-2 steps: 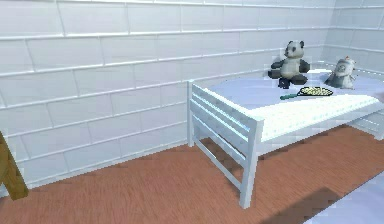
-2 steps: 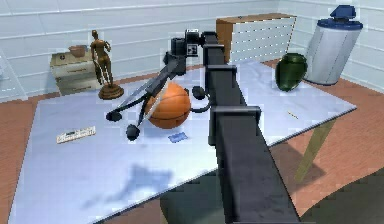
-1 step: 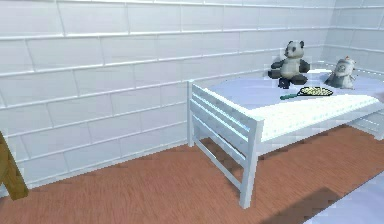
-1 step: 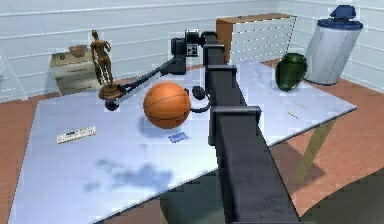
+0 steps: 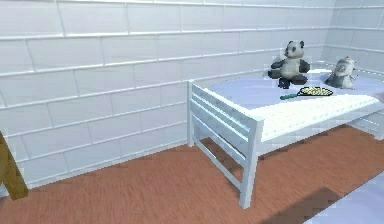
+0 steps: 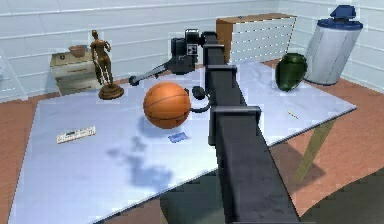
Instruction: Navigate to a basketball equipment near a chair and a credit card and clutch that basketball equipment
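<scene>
We saw open wooden floor [image 5: 130, 190] running to the white wall in the forward view, the bed [image 5: 250, 125] corner jutting in at its right. In the arm side view the pale table [image 6: 70, 165] spread wide, with bare floor past its right edge. The arm [image 6: 235, 130] reached across it. The basketball [image 6: 167, 103] sat on the table just left of the arm; round, it had no long axis. Of the gripper [image 6: 140, 78] beyond it, we could not tell how the fingers stood
</scene>
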